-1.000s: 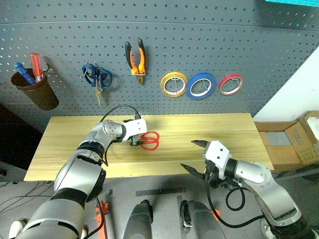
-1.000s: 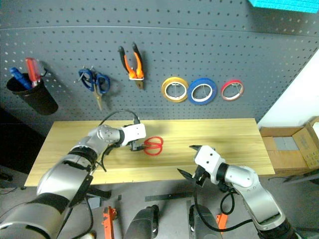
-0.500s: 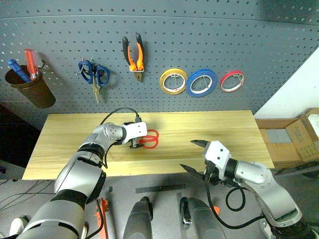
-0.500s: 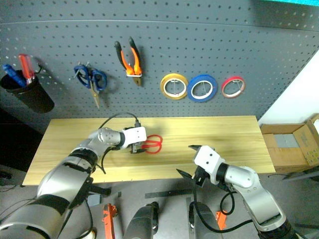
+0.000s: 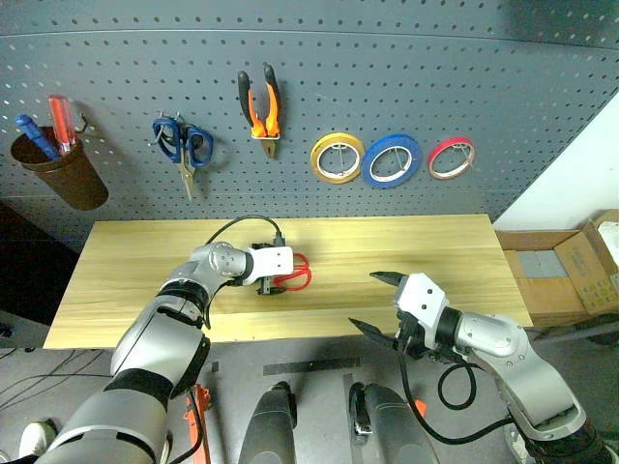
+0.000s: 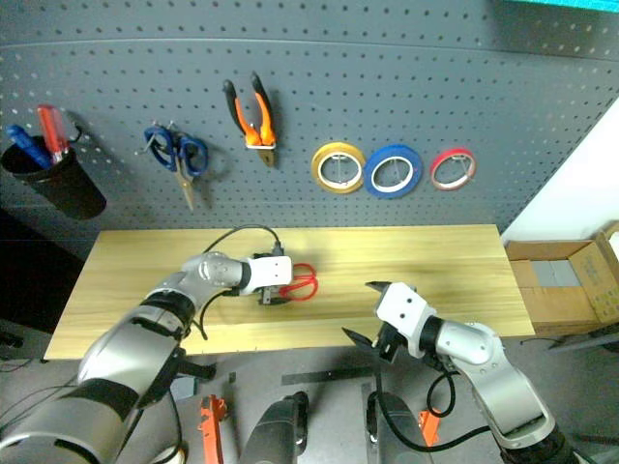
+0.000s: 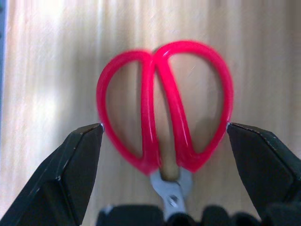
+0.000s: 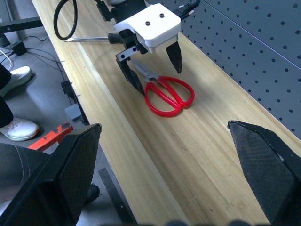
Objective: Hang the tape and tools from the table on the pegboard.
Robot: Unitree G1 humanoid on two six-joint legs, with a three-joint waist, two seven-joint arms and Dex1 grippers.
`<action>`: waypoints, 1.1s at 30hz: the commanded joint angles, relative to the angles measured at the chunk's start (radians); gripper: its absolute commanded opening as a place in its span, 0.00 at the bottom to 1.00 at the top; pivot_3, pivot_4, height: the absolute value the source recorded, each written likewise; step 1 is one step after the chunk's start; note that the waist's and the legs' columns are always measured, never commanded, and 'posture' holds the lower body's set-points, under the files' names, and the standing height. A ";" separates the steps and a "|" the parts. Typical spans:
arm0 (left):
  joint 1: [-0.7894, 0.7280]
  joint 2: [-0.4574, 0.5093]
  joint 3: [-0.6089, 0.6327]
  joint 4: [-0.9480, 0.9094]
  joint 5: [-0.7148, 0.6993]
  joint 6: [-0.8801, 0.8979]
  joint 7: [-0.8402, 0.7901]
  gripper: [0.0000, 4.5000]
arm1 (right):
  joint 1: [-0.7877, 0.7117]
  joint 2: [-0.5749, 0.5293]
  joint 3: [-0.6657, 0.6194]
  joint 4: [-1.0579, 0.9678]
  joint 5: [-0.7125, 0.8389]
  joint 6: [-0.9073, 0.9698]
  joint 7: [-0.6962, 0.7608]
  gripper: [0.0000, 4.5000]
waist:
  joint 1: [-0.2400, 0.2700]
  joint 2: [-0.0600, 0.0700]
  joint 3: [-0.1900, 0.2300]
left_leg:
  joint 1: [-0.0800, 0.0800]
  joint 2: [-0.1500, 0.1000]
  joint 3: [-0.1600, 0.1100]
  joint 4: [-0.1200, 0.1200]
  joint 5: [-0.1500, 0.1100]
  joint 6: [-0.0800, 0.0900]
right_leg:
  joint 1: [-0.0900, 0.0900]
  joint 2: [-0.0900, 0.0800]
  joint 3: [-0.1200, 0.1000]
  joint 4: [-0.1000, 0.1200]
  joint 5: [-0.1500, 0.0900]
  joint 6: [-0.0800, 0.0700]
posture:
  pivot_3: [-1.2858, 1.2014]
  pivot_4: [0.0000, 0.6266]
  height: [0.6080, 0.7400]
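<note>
Three tape rolls (image 5: 391, 160) beside pliers (image 5: 261, 104)

The counter (image 5: 406, 253) is pale, matt wood with fine grain. The scissors (image 7: 164, 120) have glossy red plastic handles and dull metal blades. The pegboard (image 5: 387, 68) looks like matt grey painted metal.

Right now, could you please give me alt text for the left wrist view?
Red-handled scissors lie flat on the light wooden table, handle loops pointing away. The left end effector is open, one black finger on either side of the handles.
</note>
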 commanded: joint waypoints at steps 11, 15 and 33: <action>-0.008 -0.049 0.014 -0.043 -0.034 -0.021 -0.048 1.00 | 0.007 -0.006 -0.018 -0.028 0.016 -0.010 0.004 1.00 | 0.000 0.000 0.000 | 0.000 0.000 0.000 0.000 0.000 0.000 | 0.000 0.000 0.000 -0.001 0.000 0.000 | 0.48 0.48 1.00; -0.042 -0.034 0.035 -0.058 -0.057 -0.016 -0.077 1.00 | 0.001 -0.003 -0.015 -0.023 0.014 -0.012 0.004 1.00 | 0.000 0.000 0.000 | 0.000 0.000 0.000 0.000 0.000 0.000 | 0.000 0.000 -0.001 -0.001 0.000 0.000 | 0.49 0.47 1.00; -0.054 0.044 0.028 -0.066 -0.035 0.010 -0.044 1.00 | -0.017 0.008 -0.008 -0.001 0.014 -0.023 0.008 1.00 | 0.000 0.000 0.000 | -0.001 0.000 0.000 -0.001 -0.001 0.000 | -0.001 0.001 -0.001 -0.002 0.000 0.000 | 0.49 0.49 1.00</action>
